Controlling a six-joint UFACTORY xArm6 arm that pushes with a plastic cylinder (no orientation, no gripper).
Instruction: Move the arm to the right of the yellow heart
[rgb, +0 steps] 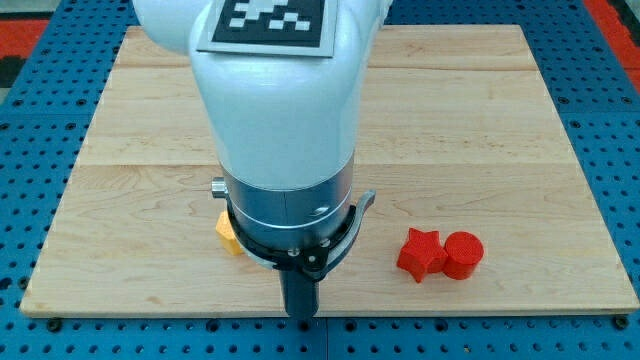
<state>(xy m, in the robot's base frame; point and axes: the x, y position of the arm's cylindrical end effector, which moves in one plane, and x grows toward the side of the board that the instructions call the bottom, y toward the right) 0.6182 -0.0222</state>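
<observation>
A yellow block (227, 233) shows only as a small corner at the lower left of the arm; the arm hides the rest, so its heart shape cannot be made out. My dark rod comes down from the arm's wrist, and my tip (300, 314) sits near the board's bottom edge, to the right of and below the yellow block. A gap shows between the tip and the yellow block's visible corner.
A red star block (420, 254) and a red round block (463, 254) lie touching side by side at the lower right of the wooden board (480, 130). The white arm body (280, 110) covers the board's middle. Blue pegboard surrounds the board.
</observation>
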